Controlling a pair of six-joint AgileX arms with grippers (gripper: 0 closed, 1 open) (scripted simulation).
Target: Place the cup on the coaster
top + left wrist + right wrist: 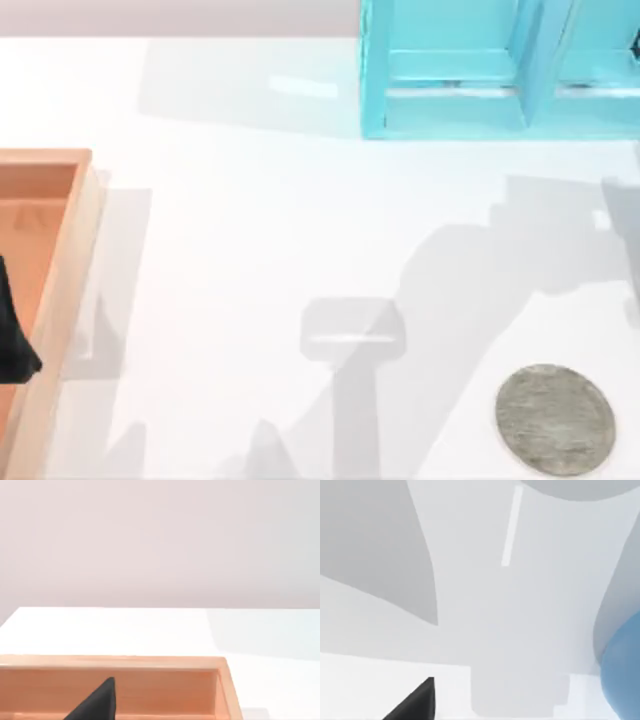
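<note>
The coaster (555,419) sits flat on the white table (280,230), down in the near right corner of the top view — mottled grey stone look, nothing on it. The cup (622,672) turns up in the right wrist view as a curved blue surface at the edge, close to that camera, with the table below it. Whether the right pincer actually has hold of it can't be told. One dark fingertip (415,702) pokes into that view, apart from the blue surface, and that's all there is of the pincer, so how far open it is can't be told either.

The left arm is parked over at the left edge of the table, a dark bit of its pincer (12,335) hanging over the wooden tray (70,250). The left wrist view has one dark fingertip (97,702) above the tray's inner wall (165,687) — no telling whether that pincer is open or closed.

At the far side of the table, right of centre, stands a light-blue shelf unit (450,70), well apart from the coaster.
</note>
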